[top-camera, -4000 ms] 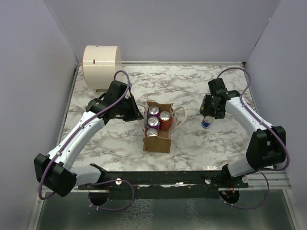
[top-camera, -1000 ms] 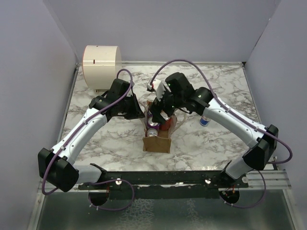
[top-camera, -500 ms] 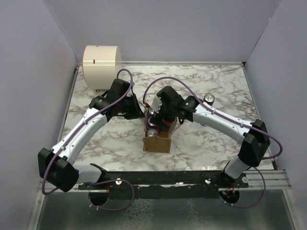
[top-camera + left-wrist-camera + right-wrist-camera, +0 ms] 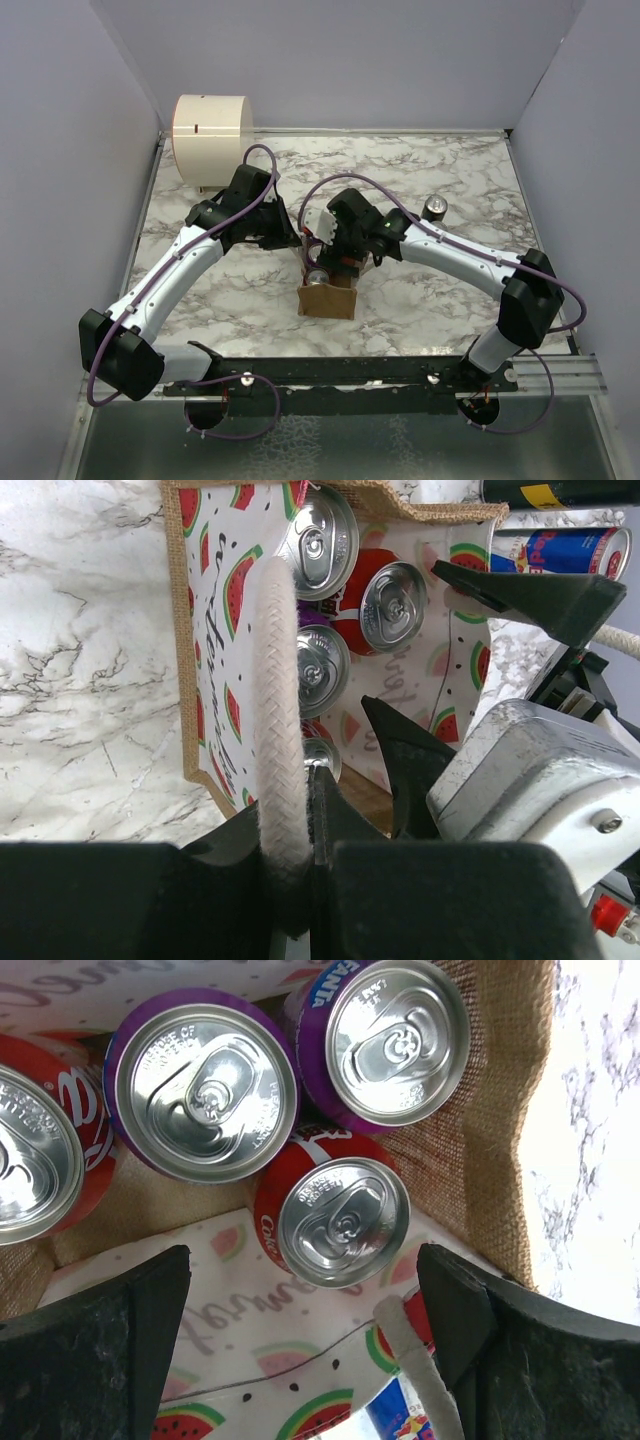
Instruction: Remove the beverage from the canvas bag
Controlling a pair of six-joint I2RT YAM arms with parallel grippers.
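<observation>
Marble table w/ canvas bag centre, cans upright inside. Red can: rigid, smooth, slippery, prob full & heavy; grip round its sides. R gripper spread wide just above it, empty. L gripper clenched on white handle.

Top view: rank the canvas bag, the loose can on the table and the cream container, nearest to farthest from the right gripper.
1. canvas bag, directly beneath the right gripper.
2. loose can, standing on the table to the right, farther back.
3. cream container, far-left back corner.
</observation>
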